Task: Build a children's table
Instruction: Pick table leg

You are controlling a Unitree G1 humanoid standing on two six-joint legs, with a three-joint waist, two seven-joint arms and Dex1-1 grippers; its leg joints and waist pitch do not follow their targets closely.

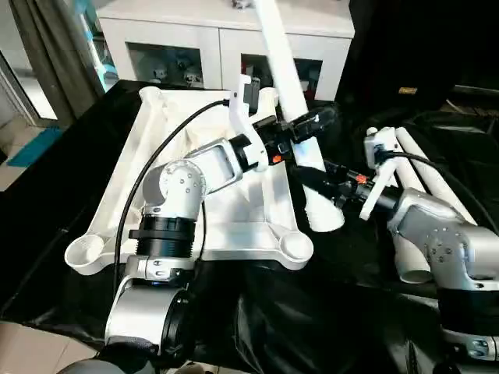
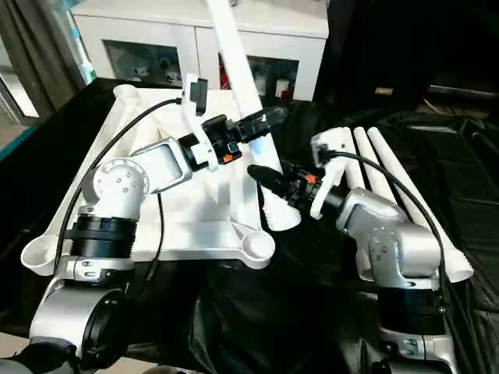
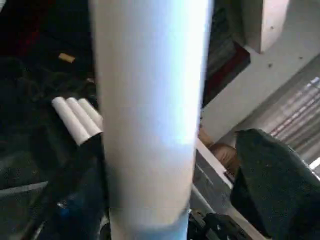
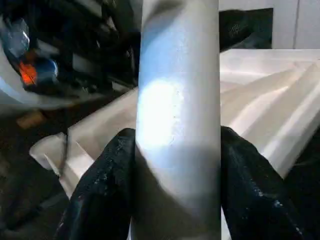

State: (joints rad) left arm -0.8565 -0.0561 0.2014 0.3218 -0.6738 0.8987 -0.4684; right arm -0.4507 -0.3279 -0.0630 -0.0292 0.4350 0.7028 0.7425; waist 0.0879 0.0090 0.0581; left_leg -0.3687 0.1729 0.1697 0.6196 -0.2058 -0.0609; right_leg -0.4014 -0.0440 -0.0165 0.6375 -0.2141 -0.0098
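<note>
The white table top [image 1: 234,210] lies upside down on the black-covered desk [image 1: 47,234], ribbed underside up, its rounded corner sockets at the four corners; the near-left socket [image 1: 87,253] and near-right socket [image 1: 295,246] sit close to the desk's front edge. Just off the top's right edge a white leg [image 1: 290,86] stands steeply tilted, its wide lower end [image 1: 326,218] down by that edge and its upper end reaching past the white cabinet [image 1: 218,39] behind the desk. The right hand [image 4: 175,165] is closed on this leg low down, one black finger [image 4: 107,185] pressed to each side of the tube. The left hand [image 1: 308,125] is higher on the same leg with its fingers spread wide around it; one finger [image 3: 272,180] stands clear of the tube, so I cannot tell whether it grips. Three more legs [image 2: 390,183] lie side by side on the desk's right part, beside the right forearm, leaving little free room there. The left part of the desk beside the table top is bare black cloth.
</note>
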